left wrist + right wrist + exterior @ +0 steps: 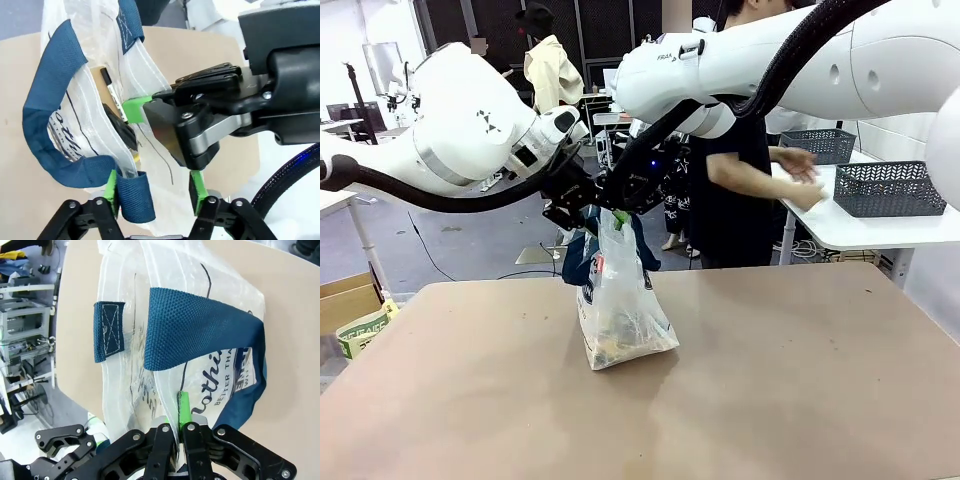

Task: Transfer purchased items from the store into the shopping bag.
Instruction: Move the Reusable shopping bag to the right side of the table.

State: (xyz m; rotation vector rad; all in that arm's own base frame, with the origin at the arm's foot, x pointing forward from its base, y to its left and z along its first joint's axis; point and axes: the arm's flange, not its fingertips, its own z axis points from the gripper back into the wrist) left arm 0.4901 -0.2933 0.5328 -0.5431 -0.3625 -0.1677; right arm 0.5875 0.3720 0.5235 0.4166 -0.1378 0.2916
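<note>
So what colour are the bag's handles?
The handles are navy blue, clearest in the right wrist view.

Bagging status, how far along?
Done: items lie in the shopping bag standing on the table. In hand: right end effector pinches the bag's rim; left end effector is open beside a blue handle. Left: unclear; the person's hand is at a grey basket.

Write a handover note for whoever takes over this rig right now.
Left gripper: jaws open, a navy handle strap between them, not clamped.
Right gripper: jaws shut on the clear rim of the shopping bag.
The bag stands on the table; several purchased items lie inside.
Left to do: cannot tell whether more items wait; probably release the rim once packing ends.
</note>
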